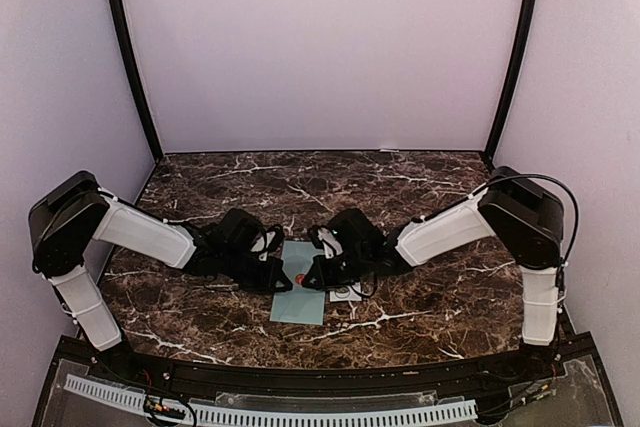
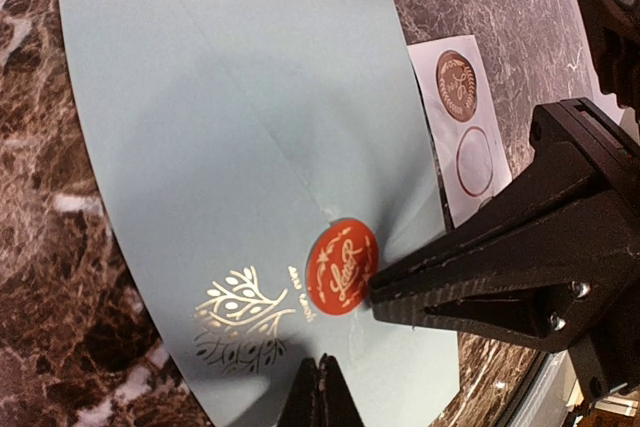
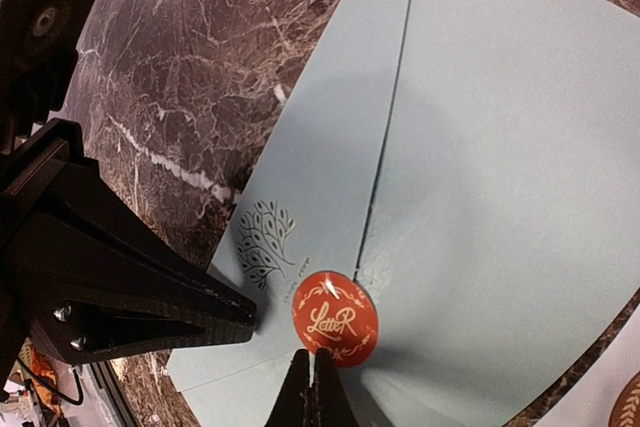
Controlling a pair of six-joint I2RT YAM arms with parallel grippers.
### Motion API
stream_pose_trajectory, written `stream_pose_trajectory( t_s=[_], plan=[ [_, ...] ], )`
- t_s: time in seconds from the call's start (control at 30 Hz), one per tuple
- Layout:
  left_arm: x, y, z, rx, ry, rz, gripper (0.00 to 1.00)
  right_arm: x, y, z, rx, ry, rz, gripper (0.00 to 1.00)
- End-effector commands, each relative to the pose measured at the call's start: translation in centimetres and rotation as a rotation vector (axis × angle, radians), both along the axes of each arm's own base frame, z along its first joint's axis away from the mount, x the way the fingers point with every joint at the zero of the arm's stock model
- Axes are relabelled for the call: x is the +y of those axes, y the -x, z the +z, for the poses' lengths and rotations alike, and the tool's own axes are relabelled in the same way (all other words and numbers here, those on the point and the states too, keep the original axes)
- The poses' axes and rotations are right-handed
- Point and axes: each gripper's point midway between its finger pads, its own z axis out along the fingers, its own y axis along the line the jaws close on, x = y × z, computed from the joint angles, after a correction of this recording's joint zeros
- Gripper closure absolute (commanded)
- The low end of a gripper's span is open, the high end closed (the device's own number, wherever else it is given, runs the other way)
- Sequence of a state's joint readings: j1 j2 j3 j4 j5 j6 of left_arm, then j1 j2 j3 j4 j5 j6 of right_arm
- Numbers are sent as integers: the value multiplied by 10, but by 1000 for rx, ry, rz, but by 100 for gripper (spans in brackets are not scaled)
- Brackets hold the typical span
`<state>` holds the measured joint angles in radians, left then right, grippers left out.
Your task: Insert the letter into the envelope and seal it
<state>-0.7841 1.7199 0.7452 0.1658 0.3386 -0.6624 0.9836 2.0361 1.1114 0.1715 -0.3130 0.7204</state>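
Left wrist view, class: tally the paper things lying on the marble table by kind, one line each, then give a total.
pale teal paper envelope: 1
white paper backing strip: 1
round seal stickers: 2 (one red, stuck on the envelope, one copper-brown, on the strip)
Total: 4

Dark brown marble worktop (image 1: 420, 197); pale teal envelope (image 1: 300, 307) flat near front-middle, white sticker strip (image 2: 462, 132) just beside its right edge.
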Motion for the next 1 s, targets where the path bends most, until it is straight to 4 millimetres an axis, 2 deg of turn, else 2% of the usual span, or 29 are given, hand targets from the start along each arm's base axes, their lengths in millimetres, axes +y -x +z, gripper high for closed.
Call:
stream_pose_trajectory(
  t_s=[0.0,0.07,0.1,0.13,0.17,0.2,0.23,0.27,0.3,0.33,0.37,0.47,0.63,0.77,0.8,0.83,0.9,0.93,0.97],
  plan=[
    [14,8,-15,24,-73,8,99,-4,6,15,-12,2,6,100],
    [12,3,-2,-8,-70,6,95,-2,6,38,-46,-41,19,99],
    [8,-5,14,-55,-55,6,89,-2,5,51,-66,-59,21,93],
    [9,-6,22,-71,-58,4,85,-4,5,64,-89,-74,20,86],
    [7,-14,43,-130,-39,8,77,-7,5,76,-113,-86,18,80],
    [7,-17,53,-155,-36,13,71,-10,4,87,-135,-92,13,74],
    [8,-23,74,-212,-20,22,61,-15,4,98,-159,-95,5,68],
    [11,-24,82,-233,-30,20,53,-20,3,107,-183,-92,-4,62],
    [12,-29,103,-283,-14,38,49,-26,1,115,-207,-86,-16,55],
    [16,-32,109,-305,-27,44,42,-32,-1,123,-230,-79,-31,49],
    [17,-35,127,-341,-6,52,39,-38,-3,130,-254,-73,-41,43],
    [28,-49,151,-411,-8,84,28,-58,-14,141,-315,-27,-77,23],
    [56,-87,159,-473,7,177,21,-93,-49,148,-395,42,-167,3],
    [95,-121,158,-526,-8,270,19,-132,-83,138,-427,94,-256,1],
    [112,-129,152,-531,-27,298,19,-144,-91,133,-426,108,-279,1],
    [121,-135,153,-548,-25,316,19,-157,-99,128,-426,123,-305,1],
    [166,-152,147,-559,-52,409,19,-185,-114,119,-431,151,-360,1],
    [177,-151,141,-554,-55,416,19,-201,-121,115,-435,165,-390,1],
    [203,-155,137,-557,-57,468,18,-216,-127,114,-441,172,-421,1]
  ],
)
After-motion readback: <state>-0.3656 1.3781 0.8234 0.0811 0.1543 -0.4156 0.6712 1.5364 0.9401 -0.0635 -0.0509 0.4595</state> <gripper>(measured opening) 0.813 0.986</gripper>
